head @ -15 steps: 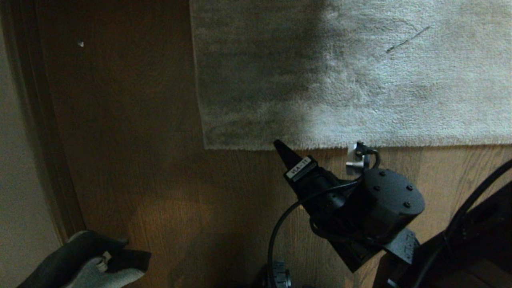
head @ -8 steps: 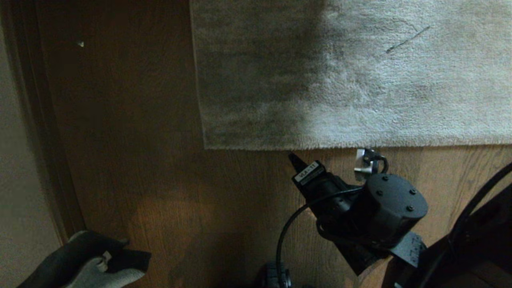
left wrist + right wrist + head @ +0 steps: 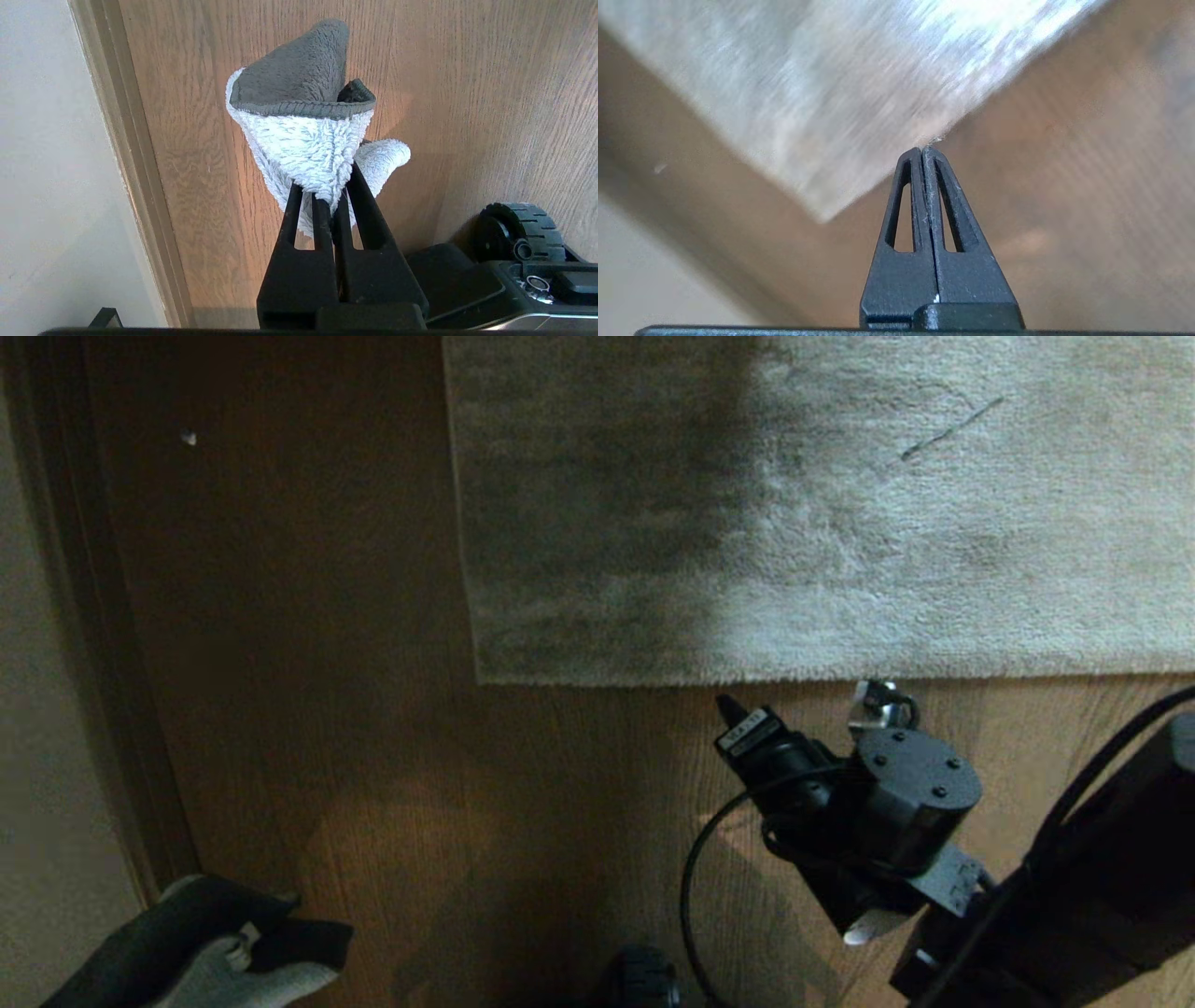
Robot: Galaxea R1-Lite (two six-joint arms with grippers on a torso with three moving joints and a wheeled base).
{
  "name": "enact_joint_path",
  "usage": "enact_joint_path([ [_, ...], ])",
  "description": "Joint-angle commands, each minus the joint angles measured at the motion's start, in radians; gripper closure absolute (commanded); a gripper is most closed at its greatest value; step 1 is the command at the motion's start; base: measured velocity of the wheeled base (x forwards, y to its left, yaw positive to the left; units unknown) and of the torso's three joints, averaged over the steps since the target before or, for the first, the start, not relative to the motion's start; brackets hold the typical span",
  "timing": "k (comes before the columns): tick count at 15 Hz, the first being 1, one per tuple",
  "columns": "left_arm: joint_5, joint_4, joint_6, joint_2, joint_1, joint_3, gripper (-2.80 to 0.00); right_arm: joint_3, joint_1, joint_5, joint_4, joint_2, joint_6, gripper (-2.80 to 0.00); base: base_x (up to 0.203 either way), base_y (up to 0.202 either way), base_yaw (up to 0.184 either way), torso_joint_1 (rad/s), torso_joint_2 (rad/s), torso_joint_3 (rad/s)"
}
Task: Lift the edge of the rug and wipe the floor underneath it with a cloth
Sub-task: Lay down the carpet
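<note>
The grey-beige rug (image 3: 840,523) lies flat on the brown wood floor (image 3: 373,756). Its near rug edge (image 3: 840,678) runs straight to a square corner (image 3: 480,681). My right gripper (image 3: 727,706) hovers just short of that edge, shut and empty. In the right wrist view its closed tips (image 3: 923,150) point at the rug's border (image 3: 896,154) without holding it. My left gripper (image 3: 327,196) stays parked at the lower left, shut on the cloth (image 3: 303,135), which is pale with a dark grey side. The cloth (image 3: 233,966) also shows in the head view's corner.
A wall and brown skirting board (image 3: 103,709) run along the left. A white speck (image 3: 188,438) lies on the floor far left of the rug. A thin dark line (image 3: 952,427) marks the rug. The base's wheel (image 3: 518,228) sits close to the left gripper.
The right gripper has slid to the right and drawn back a little from the rug's edge. The rug lies flat as before, and the left arm with the cloth has not moved.
</note>
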Motion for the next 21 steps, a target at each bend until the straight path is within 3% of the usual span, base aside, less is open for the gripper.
enact_joint_path([
  [1, 0.0, 0.0, 0.001, 0.0, 0.0, 0.0, 0.0, -0.029, -0.043, -0.003, -0.048, 0.027, 0.004, 0.0, 0.0, 0.0, 0.0, 0.0, 0.0, 0.0],
  [21, 0.0, 0.0, 0.001, 0.0, 0.0, 0.0, 0.0, -0.489, -0.139, 0.0, -0.048, 0.333, -0.048, 0.0, 0.0, 0.0, 0.0, 0.0, 0.0, 0.0],
])
